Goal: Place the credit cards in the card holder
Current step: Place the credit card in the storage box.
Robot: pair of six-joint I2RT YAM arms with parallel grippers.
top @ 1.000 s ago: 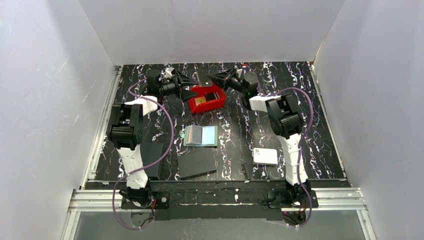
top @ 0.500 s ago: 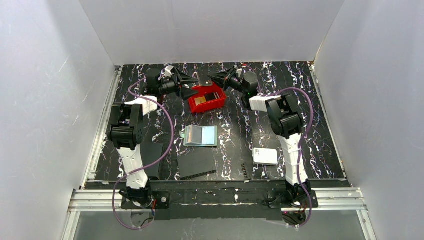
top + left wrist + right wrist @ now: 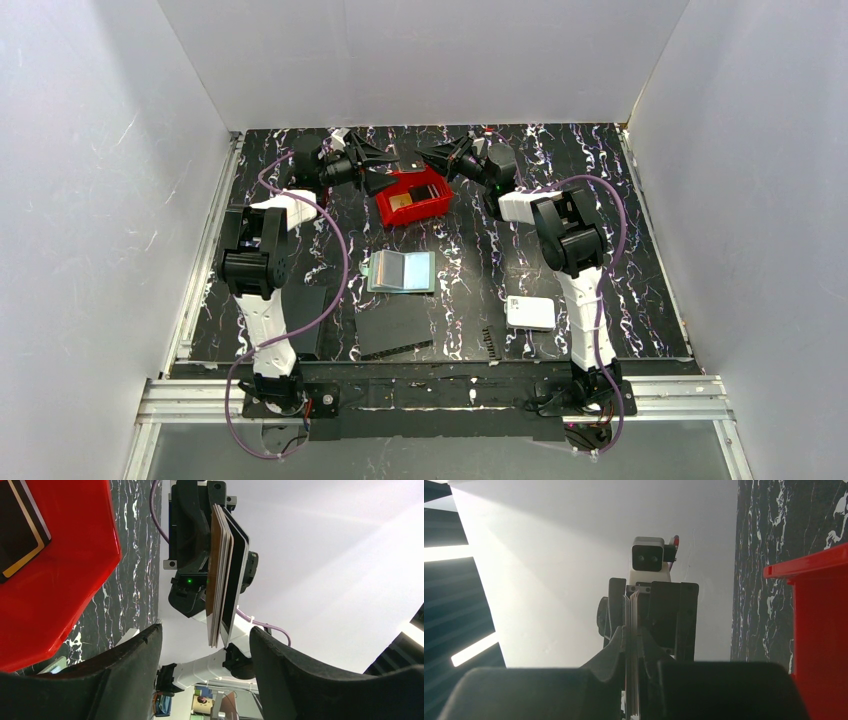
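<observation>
My right gripper [image 3: 430,159] is shut on a small stack of credit cards [image 3: 408,158] and holds it in the air over the far rim of the red bin [image 3: 413,195]. In the right wrist view the credit cards [image 3: 633,650] show edge-on, pinched in my right gripper [image 3: 633,635]. My left gripper [image 3: 385,168] faces it, open. In the left wrist view the free end of the credit cards [image 3: 222,575] reaches between the tips of my left gripper [image 3: 205,632] without touching either finger. The card holder [image 3: 402,270] lies open mid-table.
A tan card [image 3: 405,200] lies inside the red bin [image 3: 50,570], and a dark gold-edged card [image 3: 15,530] shows there too. A white rounded box [image 3: 530,312] sits near the right arm. Flat black rectangles [image 3: 395,325] lie at the front. White walls enclose the table.
My left gripper has shifted slightly toward the back and its jaws have narrowed a little. The right gripper and its cards have not moved.
</observation>
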